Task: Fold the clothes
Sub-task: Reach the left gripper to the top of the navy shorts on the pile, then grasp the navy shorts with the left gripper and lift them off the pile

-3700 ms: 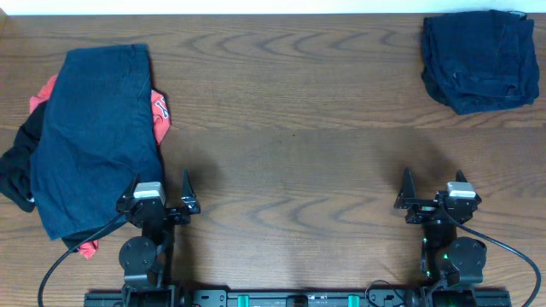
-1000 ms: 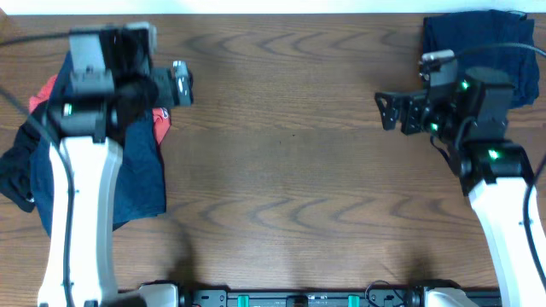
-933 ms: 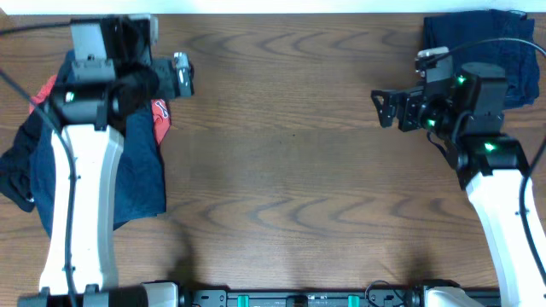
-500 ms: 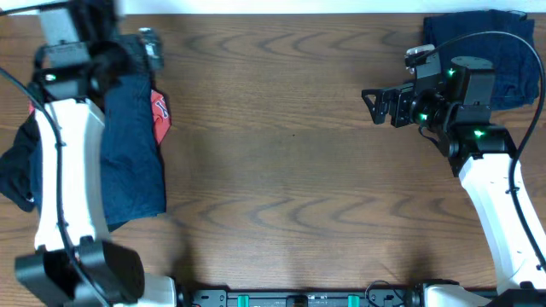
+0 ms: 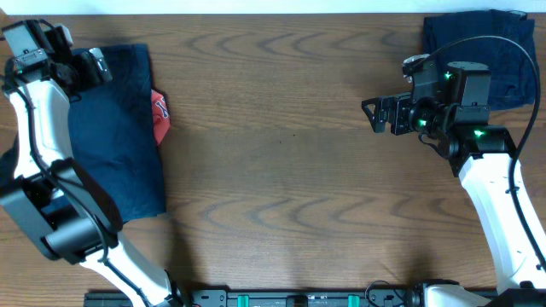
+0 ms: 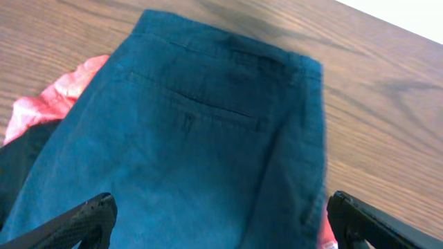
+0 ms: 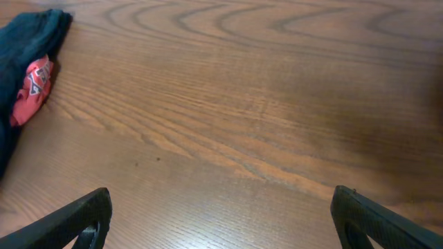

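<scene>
The denim shorts (image 5: 115,128) lie flat, waistband toward the table's (image 5: 281,170) far edge. A red T-shirt (image 5: 159,115) pokes out beneath their inner edge. Broad bare wood separates them from the folded denim (image 5: 499,43). The left hand (image 6: 220,207) hovers over the shorts' waistband, spread wide and holding nothing. The right hand (image 5: 375,116), equally wide and unladen, hangs over the wood, nearer the folded denim.

The only lettering in view is white print on the red T-shirt (image 5: 160,115), on the strip of it showing at the upper left of the overhead frame; the characters are too small and creased to read; the right wrist view catches the same white marks at its upper left edge, likewise illegible; no other word, number, brand or sign can be read.
</scene>
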Robot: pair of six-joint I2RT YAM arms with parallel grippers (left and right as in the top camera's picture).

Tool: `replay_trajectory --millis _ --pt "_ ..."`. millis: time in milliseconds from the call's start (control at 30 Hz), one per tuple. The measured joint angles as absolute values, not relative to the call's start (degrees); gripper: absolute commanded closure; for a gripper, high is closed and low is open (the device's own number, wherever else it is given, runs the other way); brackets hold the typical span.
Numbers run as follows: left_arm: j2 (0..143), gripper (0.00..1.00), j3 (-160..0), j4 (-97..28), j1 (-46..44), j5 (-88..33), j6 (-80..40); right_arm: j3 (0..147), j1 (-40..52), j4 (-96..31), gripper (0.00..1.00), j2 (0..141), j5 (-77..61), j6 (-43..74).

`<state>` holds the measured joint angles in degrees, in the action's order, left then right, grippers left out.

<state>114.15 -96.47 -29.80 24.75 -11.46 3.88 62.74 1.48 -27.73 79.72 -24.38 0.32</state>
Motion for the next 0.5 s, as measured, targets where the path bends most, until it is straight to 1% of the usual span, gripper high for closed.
replay_trajectory --millis 233,500 --pt "119.42 0.01 -96.49 -29.23 21.45 -11.38 9.23 62.74 1.48 -28.05 0.01 79.72 -23.97 0.19" --pt "127.46 0.11 -96.51 -24.23 14.85 -9.63 12.10 62.74 1.48 -31.29 0.01 79.75 -23.44 0.23"
